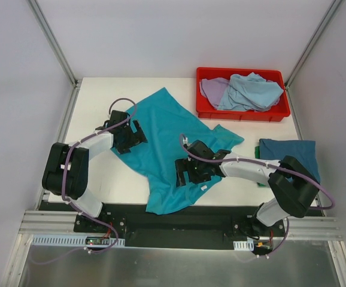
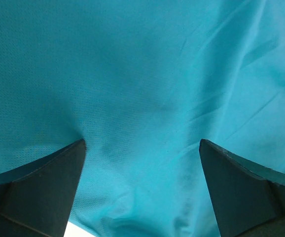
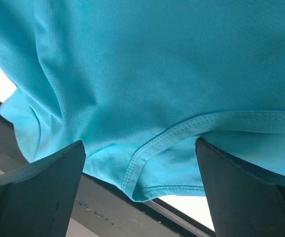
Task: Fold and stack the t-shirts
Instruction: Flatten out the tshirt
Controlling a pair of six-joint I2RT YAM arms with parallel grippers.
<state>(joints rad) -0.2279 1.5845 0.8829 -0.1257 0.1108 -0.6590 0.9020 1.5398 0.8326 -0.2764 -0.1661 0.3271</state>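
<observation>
The teal shirt [image 1: 167,134] lies spread and wrinkled in the middle of the white surface [image 1: 101,101], a sleeve reaching the near edge. The left pincer [image 1: 138,133] hangs released over the shirt's left side, jaws wide with nothing between them. The right pincer [image 1: 183,173] is also released, just above the neckline. The lavender shirt [image 1: 212,88] and pale blue shirt [image 1: 251,92] sit crumpled in the red tray [image 1: 243,113]. At right, the folded dark blue shirt [image 1: 293,155] rests on the green shirt [image 1: 258,149].
</observation>
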